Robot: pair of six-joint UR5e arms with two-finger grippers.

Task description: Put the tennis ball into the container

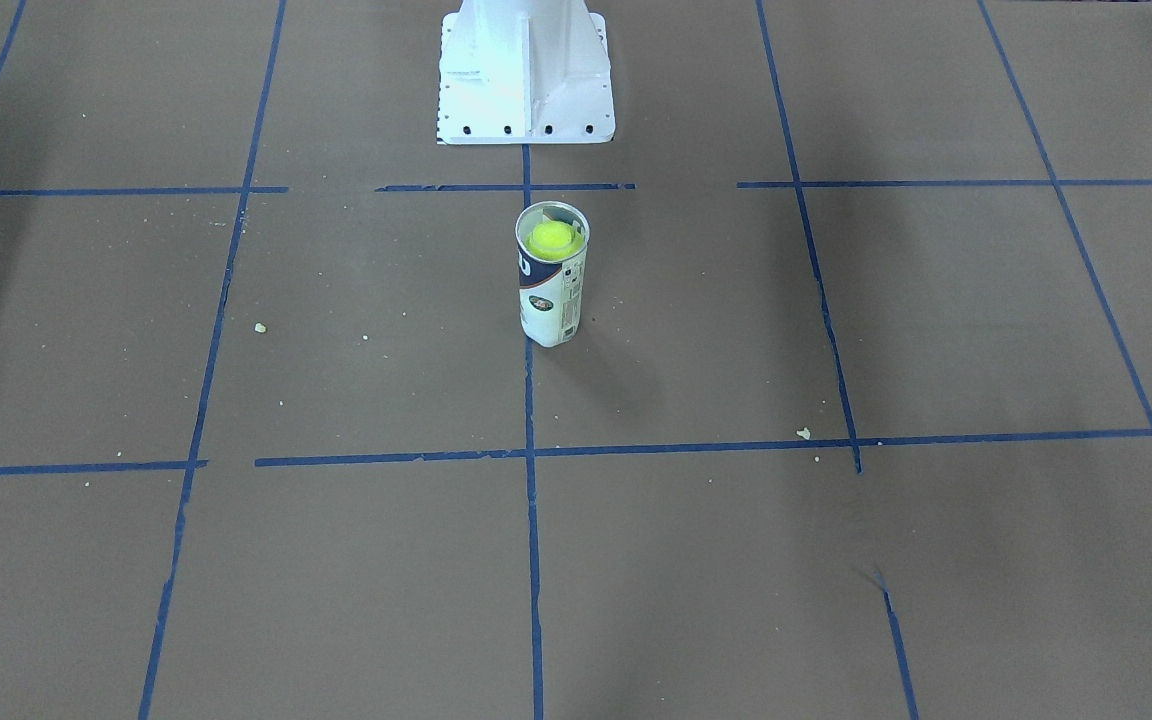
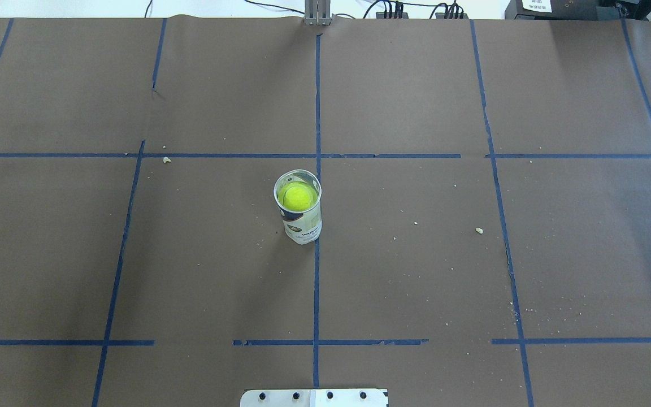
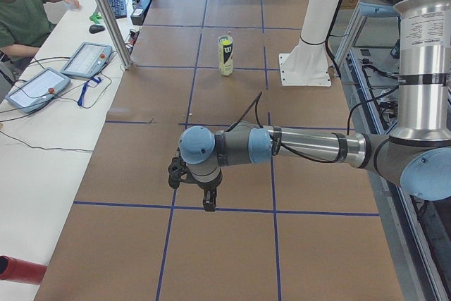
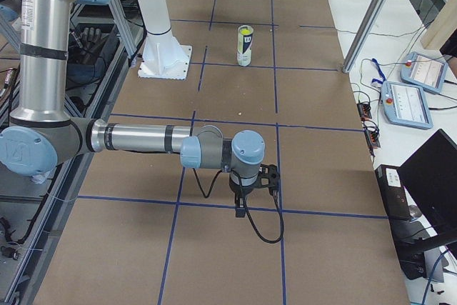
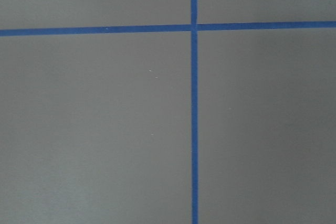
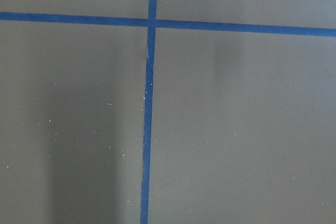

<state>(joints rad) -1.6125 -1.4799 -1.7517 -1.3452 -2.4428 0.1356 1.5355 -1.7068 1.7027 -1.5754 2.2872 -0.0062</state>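
The container (image 1: pixel 553 300) (image 2: pixel 303 226) stands upright near the table's middle, a clear can with a white and navy label. The yellow-green tennis ball (image 1: pixel 551 238) (image 2: pixel 297 196) sits inside it, just below the silvery rim. The side views show the can (image 3: pixel 225 56) (image 4: pixel 245 46) far from both arms. My left gripper (image 3: pixel 192 192) hangs over bare brown paper near the table's left end, and my right gripper (image 4: pixel 253 187) does the same near the right end. Both are open. Both wrist views show only paper and blue tape.
The white robot base (image 1: pixel 526 70) (image 2: pixel 314 397) (image 3: pixel 306 68) stands behind the can. Blue tape lines grid the brown paper, which has small crumbs on it. An operator (image 3: pixel 21 12) sits at a side desk with teach pendants (image 3: pixel 35 89) (image 4: pixel 418 101).
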